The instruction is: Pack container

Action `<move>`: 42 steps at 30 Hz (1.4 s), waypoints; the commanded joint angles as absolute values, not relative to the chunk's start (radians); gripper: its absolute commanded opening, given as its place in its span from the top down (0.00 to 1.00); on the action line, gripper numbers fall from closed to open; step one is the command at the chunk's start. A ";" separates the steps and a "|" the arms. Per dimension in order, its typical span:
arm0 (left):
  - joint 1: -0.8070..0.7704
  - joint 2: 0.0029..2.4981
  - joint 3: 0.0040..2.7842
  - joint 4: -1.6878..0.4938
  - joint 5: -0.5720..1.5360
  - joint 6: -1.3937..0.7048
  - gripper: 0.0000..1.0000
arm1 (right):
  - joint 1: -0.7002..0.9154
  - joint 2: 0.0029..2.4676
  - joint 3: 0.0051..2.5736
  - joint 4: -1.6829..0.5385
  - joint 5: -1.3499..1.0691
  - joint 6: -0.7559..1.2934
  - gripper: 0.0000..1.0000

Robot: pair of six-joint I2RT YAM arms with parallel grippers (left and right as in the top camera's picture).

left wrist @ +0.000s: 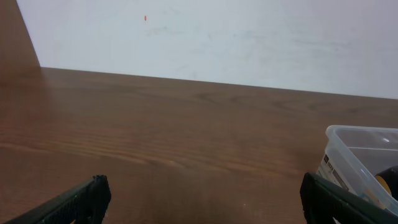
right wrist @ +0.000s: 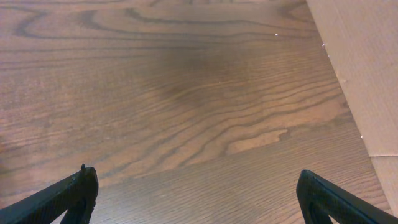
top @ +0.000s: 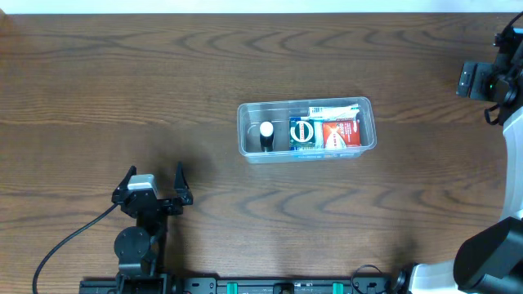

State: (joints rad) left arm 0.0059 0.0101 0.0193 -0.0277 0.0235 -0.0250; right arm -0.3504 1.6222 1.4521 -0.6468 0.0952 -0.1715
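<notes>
The clear plastic container [top: 243, 131] stands at the table's middle, long side left to right. Inside it are a dark item with a white round cap [top: 266, 134], a blue box [top: 303, 133], a red box [top: 340, 132] and a white packet [top: 331, 110]. My left gripper [top: 154, 175] is open and empty near the front left, well apart from the container. The left wrist view shows its fingers spread [left wrist: 202, 199] and the container's corner [left wrist: 356, 142] at the right. My right gripper [right wrist: 196, 199] is open over bare wood; its arm [top: 482, 80] is at the far right.
The wooden table [top: 122, 90] fills the overhead view. A white wall [left wrist: 217, 37] stands behind the table in the left wrist view. A tan surface [right wrist: 367, 68] lies beyond the table's edge in the right wrist view. A black cable [top: 73, 233] runs from the left arm.
</notes>
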 commanded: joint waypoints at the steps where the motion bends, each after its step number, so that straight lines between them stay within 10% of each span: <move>1: 0.012 0.004 0.004 -0.071 0.015 -0.015 0.02 | -0.354 1.621 1.459 -0.647 0.101 -0.157 0.01; 31: 0.012 0.004 0.004 -0.071 0.015 -0.015 0.02 | -0.338 1.575 1.458 -0.649 0.101 -0.157 0.01; 42: 0.012 0.004 0.004 -0.071 0.015 -0.015 0.02 | -0.008 1.290 1.293 -0.646 0.101 -0.157 0.01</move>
State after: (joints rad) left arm 0.0059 0.0101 0.0196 -0.0292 0.0235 -0.0250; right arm -0.0887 1.3537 1.3685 -0.6380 0.1020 -0.1711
